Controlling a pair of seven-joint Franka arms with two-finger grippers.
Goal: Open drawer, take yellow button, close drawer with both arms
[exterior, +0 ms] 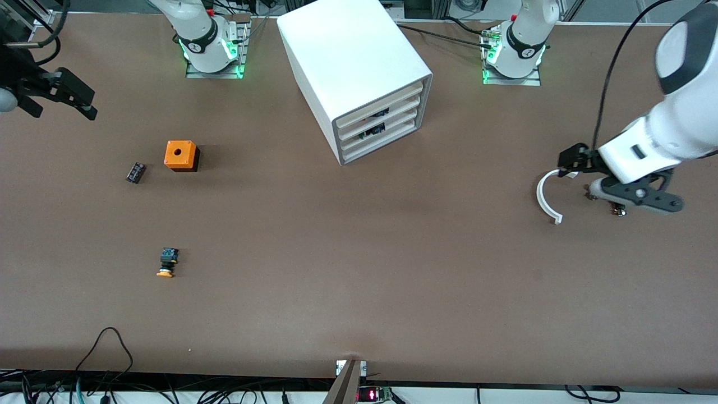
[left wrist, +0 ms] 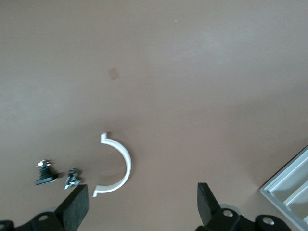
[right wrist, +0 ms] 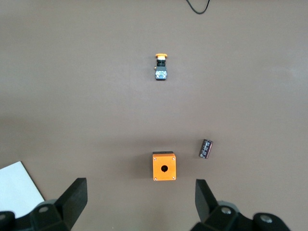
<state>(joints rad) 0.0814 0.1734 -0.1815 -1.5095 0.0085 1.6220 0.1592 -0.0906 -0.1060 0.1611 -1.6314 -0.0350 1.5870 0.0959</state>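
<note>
Two grippers, both spread wide with nothing in them. The left gripper (left wrist: 142,211) hangs over the left arm's end of the table, at roughly 3 o'clock on the tabletop in the front view. Under it lies a white half-ring (left wrist: 122,166), with two small black parts (left wrist: 44,173) just beside one finger. The right gripper (right wrist: 139,207) is up over the right arm's end, around 10 o'clock on the tabletop, looking down on an orange cube (exterior: 180,155) with a round hole. A little black cylinder (exterior: 135,172) sits near the cube at its 8 o'clock. The button (exterior: 167,262) is out on the bare table at about 6 o'clock from the cube and well apart from it, lying on its side, with the orange-yellow cap pointing toward the front camera. From the white cabinet (exterior: 359,73), which sits at 12 o'clock between the two arm bases, the button is off around 7 to 8 o'clock. All three drawers (exterior: 378,115) look pushed in, and dark bits show through the gaps above two of them.
</note>
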